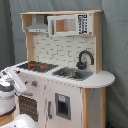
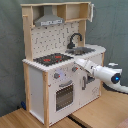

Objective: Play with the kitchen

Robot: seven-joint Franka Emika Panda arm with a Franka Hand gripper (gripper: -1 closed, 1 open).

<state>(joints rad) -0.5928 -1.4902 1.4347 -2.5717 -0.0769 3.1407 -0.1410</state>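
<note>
1. Pincer (image 2: 76,62) on the white robot arm (image 2: 100,73) is right up at the front of the kitchen (image 2: 60,60), just under the counter edge by the knobs. I cannot tell if its tips are apart or together.
2. In the first exterior view the arm (image 1: 11,85) comes in from the first exterior view's left, and its tip (image 1: 21,86) is at the kitchen's (image 1: 65,65) front, below the stovetop.
3. No words or brand names can be read anywhere on the toy.
4. One kitchen stands on a wooden tabletop (image 2: 105,112) with a grey curtain (image 2: 112,25) behind it.
5. One black stovetop (image 2: 52,59) has two red rings on it.
6. One sink (image 1: 73,74) sits beside the stovetop, with one black bent faucet (image 1: 85,57) behind it.
7. One grey hood (image 1: 38,26) hangs over the stovetop.
8. One little microwave (image 1: 70,24) with dark buttons sits up high next to the hood.
9. Two round knobs (image 2: 57,76) show on the front in the second exterior view.
10. One oven door (image 2: 64,94) with a dark window is below the knobs.
</note>
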